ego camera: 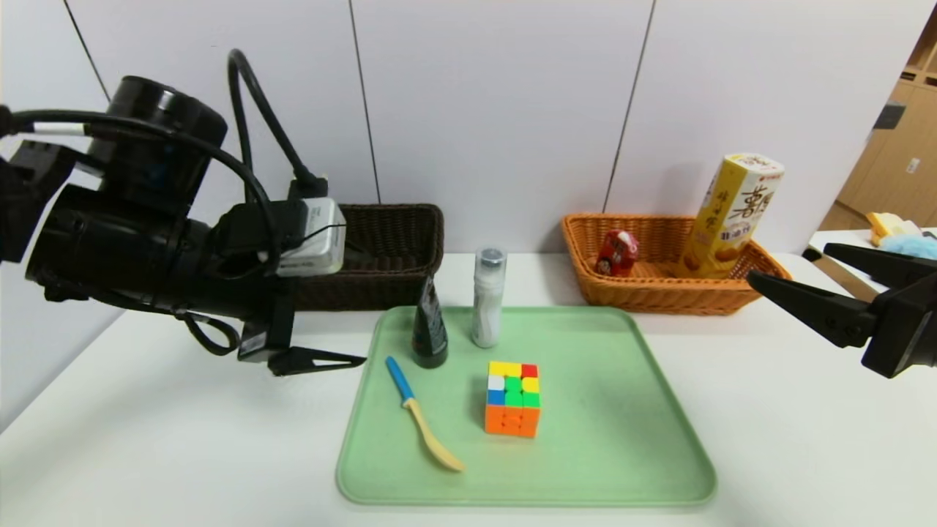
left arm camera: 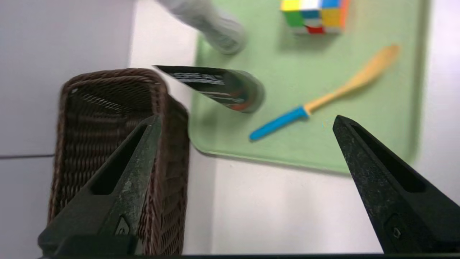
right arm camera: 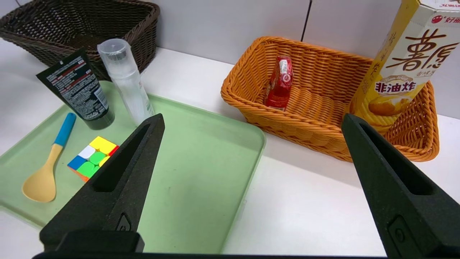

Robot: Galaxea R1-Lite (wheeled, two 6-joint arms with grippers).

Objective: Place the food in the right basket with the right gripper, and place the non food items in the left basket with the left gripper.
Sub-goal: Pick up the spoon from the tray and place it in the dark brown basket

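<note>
Head view, my stock as it stands: left gripper [ego camera: 322,360] on its black arm, reaching in level from my left, claw hanging low over the white table [ego camera: 146,439] just off the left edge of the green tray [ego camera: 622,439] and in front of the left basket [ego camera: 395,249]; from my left wrist view I read its fingers [left arm camera: 125,180] spread wide with nothing between them. Right gripper [ego camera: 790,267] on its black arm, held out level at my far right, tips pointing inward just beside the right basket [ego camera: 659,296]; claw fully apart, holding nothing.

Right basket, contents: yellow-and-white snack box [ego camera: 736,216], leaning against the far right corner; small red drink carton [ego camera: 617,252], upright near the back.

Tray, contents: dark tapered tube [ego camera: 430,329] standing cap-down at the back left; white bottle [ego camera: 488,296] upright just beside it; blue-handled spoon [ego camera: 421,413] lying flat in front of the tube; puzzle cube [ego camera: 512,399] near the middle.

Left basket: interior largely hidden behind my left arm, so I cannot vouch for its contents.
</note>
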